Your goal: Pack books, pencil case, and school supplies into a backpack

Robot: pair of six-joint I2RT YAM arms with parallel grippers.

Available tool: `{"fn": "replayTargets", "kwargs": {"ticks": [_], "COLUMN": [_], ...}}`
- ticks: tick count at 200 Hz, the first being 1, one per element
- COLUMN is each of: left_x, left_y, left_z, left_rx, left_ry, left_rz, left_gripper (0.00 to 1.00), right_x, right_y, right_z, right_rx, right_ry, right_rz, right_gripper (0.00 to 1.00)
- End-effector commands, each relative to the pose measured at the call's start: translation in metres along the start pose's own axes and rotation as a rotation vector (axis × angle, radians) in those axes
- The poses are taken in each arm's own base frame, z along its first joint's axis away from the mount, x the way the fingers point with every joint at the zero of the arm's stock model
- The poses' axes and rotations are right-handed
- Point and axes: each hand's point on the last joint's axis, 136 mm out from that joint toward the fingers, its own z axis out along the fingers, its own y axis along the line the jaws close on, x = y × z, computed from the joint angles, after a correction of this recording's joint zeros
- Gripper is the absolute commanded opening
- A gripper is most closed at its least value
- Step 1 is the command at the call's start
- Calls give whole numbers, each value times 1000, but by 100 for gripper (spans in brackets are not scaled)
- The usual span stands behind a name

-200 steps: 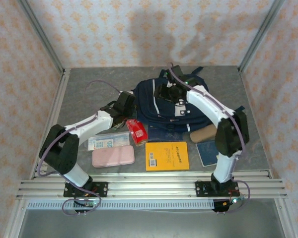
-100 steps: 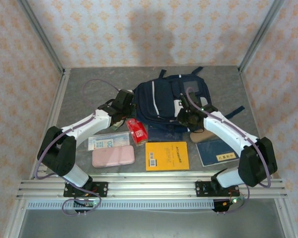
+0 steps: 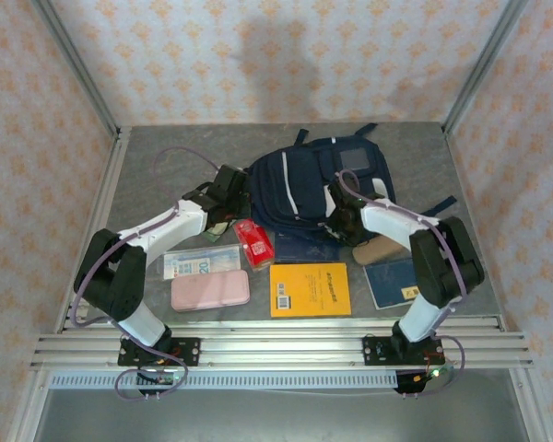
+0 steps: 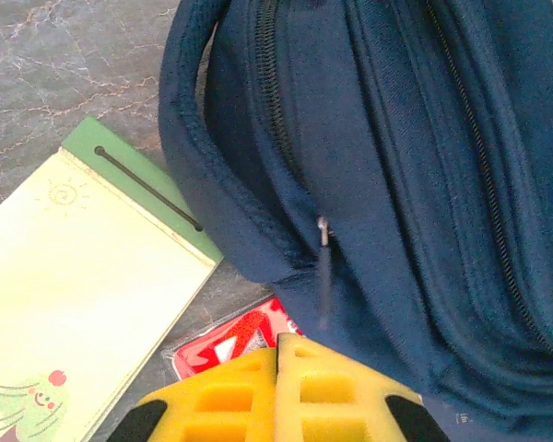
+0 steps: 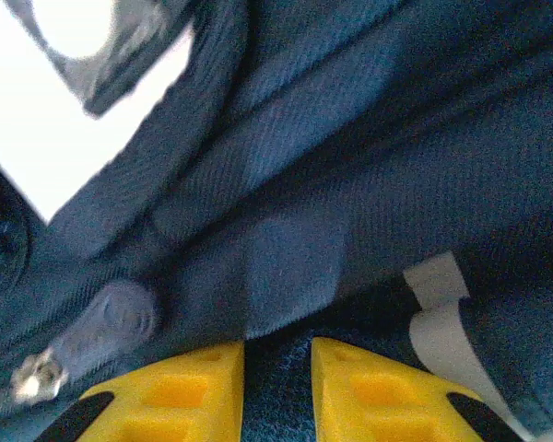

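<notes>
My left gripper (image 4: 278, 357), its yellow fingers pressed together with nothing between them, hangs at the left edge of the navy backpack (image 3: 315, 187), which lies flat in the middle of the grey tabletop (image 3: 157, 158). A zipper pull (image 4: 323, 267) dangles just ahead of it. A green-edged notepad (image 4: 83, 295) lies to the left and a red packet (image 4: 230, 343) directly beneath, leaving little free surface on that side.

My right gripper (image 5: 276, 357) is against the backpack's near right side, its fingers a narrow gap apart with blue fabric across the gap. I cannot tell whether the cloth is pinched.

In front of the bag the way is crowded. A navy book (image 3: 300, 247) is tucked at its near edge, with an orange-yellow book (image 3: 310, 289) nearer the rail. A pink pencil case (image 3: 210, 290) and a pale blue printed packet (image 3: 201, 262) lie to the left. A tan oblong piece (image 3: 380, 250) and a second navy book (image 3: 401, 281) lie under my right forearm. Bare tabletop lies behind the bag and along the left wall.
</notes>
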Motion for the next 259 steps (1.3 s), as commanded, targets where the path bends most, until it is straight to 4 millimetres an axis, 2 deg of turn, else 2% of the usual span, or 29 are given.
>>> {"fn": "replayTargets", "kwargs": {"ticks": [1,24,32,43,55,75,82,105,138,168,214,259], "left_x": [-6,-5,-4,-4,-4,-4,-5,-8,-12,-14,-13,-13], "left_y": [1,1,1,2,2,2,2,-1,-3,-6,-5,-1], "left_z": [-1,-3,-4,-6,-9,-13,-14,-18,-24,-29,-29,-24], "left_rx": [-3,1,0,-1,2,7,11,27,50,72,75,68], "left_ry": [1,2,5,6,2,-6,-7,-19,-31,-38,-35,-29], "left_rz": [-23,-30,-31,-33,-36,-45,-47,-52,-58,-60,-60,-68], "left_gripper": [0,0,0,0,0,0,0,0,0,0,0,0], "right_x": [-64,-105,-113,-119,-115,-103,-98,-79,-65,-65,-65,-70], "right_y": [-19,-24,-15,6,38,84,98,136,169,185,193,182], "right_z": [-2,-9,-13,-23,-39,-67,-71,-67,-54,-36,-8,23], "right_rx": [148,222,202,132,-1,-180,-223,-302,-314,-284,-211,-28], "right_ry": [-203,-293,-305,-314,-322,-377,-367,-248,-196,-179,-148,-173], "right_rz": [36,41,5,-81,-214,-422,-483,-654,-814,-867,-931,-1003], "right_gripper": [23,24,25,28,38,72,80,91,92,94,96,84]}}
